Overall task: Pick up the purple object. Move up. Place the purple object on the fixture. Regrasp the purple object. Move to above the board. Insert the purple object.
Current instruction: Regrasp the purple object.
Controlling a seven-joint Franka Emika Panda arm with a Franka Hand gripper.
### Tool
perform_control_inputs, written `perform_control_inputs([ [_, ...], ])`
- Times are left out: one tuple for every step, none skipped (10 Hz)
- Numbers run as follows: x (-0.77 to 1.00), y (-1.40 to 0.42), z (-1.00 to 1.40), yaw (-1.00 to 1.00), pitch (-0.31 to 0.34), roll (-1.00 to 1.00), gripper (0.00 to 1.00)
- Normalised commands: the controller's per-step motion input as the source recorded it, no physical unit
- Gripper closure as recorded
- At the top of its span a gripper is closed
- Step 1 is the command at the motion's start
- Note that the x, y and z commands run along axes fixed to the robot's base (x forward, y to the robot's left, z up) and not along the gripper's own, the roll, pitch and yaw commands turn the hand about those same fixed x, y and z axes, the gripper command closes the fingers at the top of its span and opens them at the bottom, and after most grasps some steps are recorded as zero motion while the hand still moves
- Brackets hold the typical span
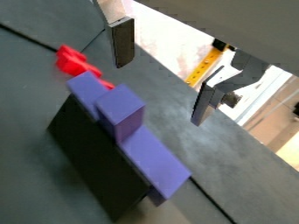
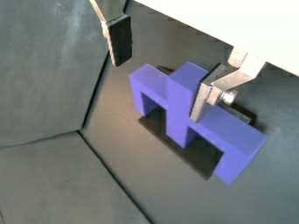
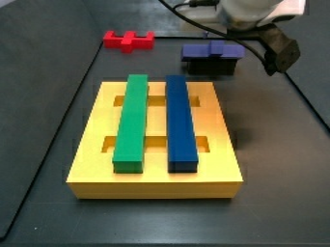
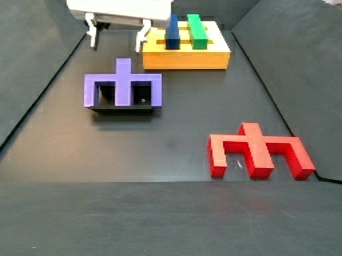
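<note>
Overhead, claw [image 2: 163,61] above dark floor [image 4: 160,150].

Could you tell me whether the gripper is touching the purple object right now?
Apart. In a side view the gripper hangs open behind the purple object, which rests on the fixture, bare floor between them.

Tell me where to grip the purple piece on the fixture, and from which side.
Grip the purple object by its central stem, coming from above. It stands upright on the fixture, so the stem juts out with free flanks. The tool hangs open, apart from the piece, one finger near the stem.
</note>
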Motion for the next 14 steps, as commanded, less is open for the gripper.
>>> perform_control_inputs([
  [-0.13, 0.01, -0.43, 0.0, -0.326, -0.07, 0.0],
  [-0.14, 0.01, -0.39, 0.05, -0.409, -0.2, 0.0],
  [-0.01, 0.0, -0.27, 0.09, -0.263, -0.14, 0.0],
  [0.03, 0.0, -0.23, 0.05, -0.06, -0.11, 0.0],
  [0.12, 0.0, -0.17, 0.03, 0.0, -0.14, 0.0],
  [0.16, 0.0, -0.21, 0.03, 0.0, -0.14, 0.0],
  [0.16, 0.0, -0.18, 0.02, 0.0, -0.11, 0.0],
  [0.16, 0.03, -0.14, 0.04, 0.054, -0.07, 0.0],
  [0.13, 0.03, -0.12, 0.06, 0.063, -0.01, 0.0],
  [0.07, 0.0, -0.07, 0.09, 0.043, 0.0, 0.0],
  [0.03, 0.0, 0.0, 0.1, 0.046, 0.0, 0.0],
  [0.08, 0.0, 0.0, 0.13, 0.129, 0.0, 0.0],
  [0.11, 0.0, 0.0, 0.12, 0.206, 0.0, 0.0],
  [0.13, 0.0, 0.0, 0.05, 0.26, 0.01, 0.0],
])
